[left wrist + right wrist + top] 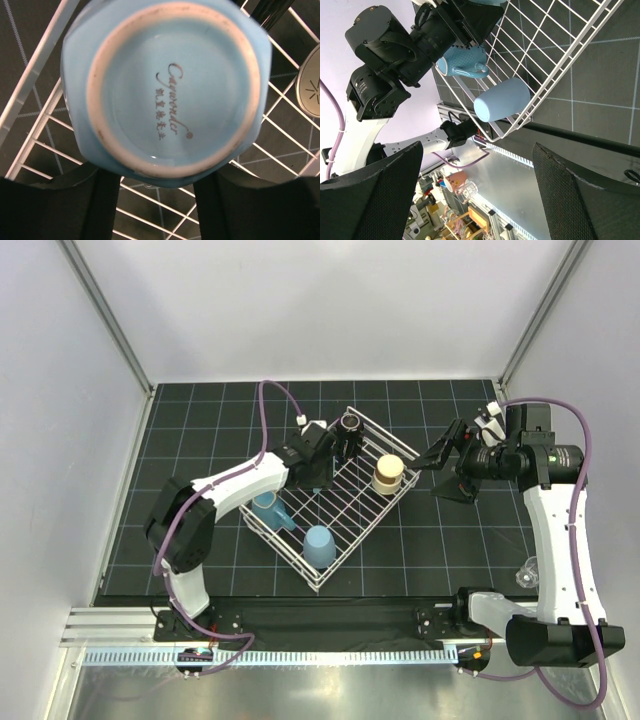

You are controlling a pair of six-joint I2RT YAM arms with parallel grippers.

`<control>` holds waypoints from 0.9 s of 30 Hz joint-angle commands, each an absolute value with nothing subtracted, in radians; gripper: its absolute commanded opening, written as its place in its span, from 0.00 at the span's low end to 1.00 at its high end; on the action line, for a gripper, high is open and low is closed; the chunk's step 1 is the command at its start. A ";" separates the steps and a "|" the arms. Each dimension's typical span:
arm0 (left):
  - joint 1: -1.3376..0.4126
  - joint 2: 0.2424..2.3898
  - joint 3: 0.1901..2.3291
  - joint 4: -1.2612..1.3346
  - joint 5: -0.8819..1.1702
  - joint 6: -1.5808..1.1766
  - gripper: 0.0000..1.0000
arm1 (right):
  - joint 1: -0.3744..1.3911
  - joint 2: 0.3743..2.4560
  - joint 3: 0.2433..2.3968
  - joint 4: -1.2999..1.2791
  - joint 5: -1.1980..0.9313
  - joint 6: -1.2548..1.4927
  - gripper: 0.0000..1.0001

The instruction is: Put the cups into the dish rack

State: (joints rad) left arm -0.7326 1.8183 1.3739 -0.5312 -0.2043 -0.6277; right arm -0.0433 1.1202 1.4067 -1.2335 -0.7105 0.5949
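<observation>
The white wire dish rack [375,522] lies slantwise mid-table. In it are a blue handled mug [268,510], a light blue tumbler [320,545] standing upside down, a beige cup [388,473] and a small dark cup [351,423]. My left gripper [322,465] is over the rack's far part. In the left wrist view it [157,180] is opening at the pale blue mug [170,90], base toward the camera, above the rack wires [150,200]. My right gripper [440,455] hangs open and empty right of the rack. A clear glass [527,572] stands far right.
The right wrist view shows the rack's edge [560,60], the tumbler [501,100], the blue mug [462,62] and the left arm [385,55]. The black grid mat ends at a metal rail [300,625] in front. White walls close in the sides and back.
</observation>
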 commanded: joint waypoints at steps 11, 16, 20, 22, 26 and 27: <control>-0.735 1.628 1.379 -0.563 -0.181 -0.657 0.67 | -0.043 1.124 1.433 -1.220 -0.723 0.566 0.89; -0.735 1.513 1.373 -0.614 -0.180 -0.653 0.69 | -0.043 1.135 1.462 -1.235 -0.666 0.560 0.89; -0.735 1.364 1.350 -0.640 -0.140 -0.650 0.69 | -0.043 1.146 1.500 -1.276 -0.540 0.554 0.89; -0.733 1.319 1.345 -0.646 -0.083 -0.640 0.69 | -0.043 1.144 1.509 -1.298 -0.456 0.572 0.87; -0.733 1.201 1.330 -0.647 0.053 -0.607 0.70 | -0.043 1.138 1.505 -1.298 -0.369 0.617 0.83; -0.732 1.153 1.318 -0.647 0.073 -0.606 0.70 | -0.043 1.143 1.505 -1.307 -0.344 0.624 0.83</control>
